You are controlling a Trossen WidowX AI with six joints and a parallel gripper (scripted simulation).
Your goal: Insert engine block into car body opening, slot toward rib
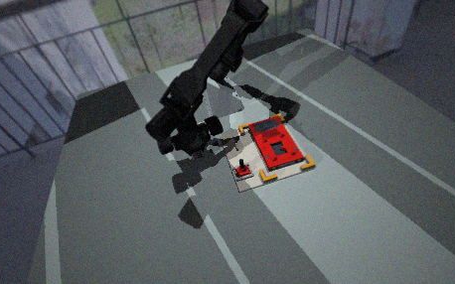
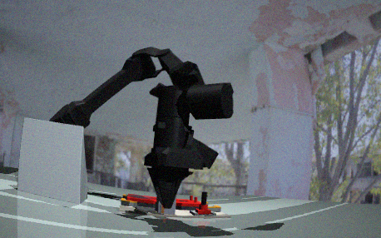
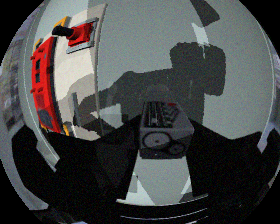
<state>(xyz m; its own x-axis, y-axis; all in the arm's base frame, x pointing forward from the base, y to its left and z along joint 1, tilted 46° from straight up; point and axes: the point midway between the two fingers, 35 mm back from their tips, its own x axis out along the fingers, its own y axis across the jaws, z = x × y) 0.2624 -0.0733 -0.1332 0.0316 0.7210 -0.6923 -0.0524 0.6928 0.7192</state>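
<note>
Beside the pale board (image 1: pixel 249 184) (image 2: pixel 187 215) (image 3: pixel 76 65), on its side nearer the red part with a black knob (image 1: pixel 242 170) (image 2: pixel 204 209) (image 3: pixel 81 35), the gripper (image 1: pixel 199 155) (image 2: pixel 167 207) (image 3: pixel 161 119) points down with the engine block (image 2: pixel 170 209) (image 3: pixel 166 134) pinched between its fingers. Only the wrist view shows the block well: a grey box, its end marked with one large and one small round shape, its upper face dark with ridges and a small touch of red, a finger against either side. From the exterior, a finger covers much of it and leaves a pale sliver low down; from the top, the gripper hides nearly all of it. Whether the block touches the table (image 1: pixel 373 218) (image 2: pixel 312 218) (image 3: pixel 131 40) cannot be told. What the top view alone lays out clearly is the red car body (image 1: pixel 269 158) (image 2: pixel 139 199) (image 3: pixel 42 85), flat on the board among yellow corner brackets (image 1: pixel 269 177) (image 2: pixel 130 200), its dark opening facing up; the block is outside it, well apart. Seen from the exterior, the car body is a thin red strip behind the fingers, and the wrist view squeezes it against the left edge.
</note>
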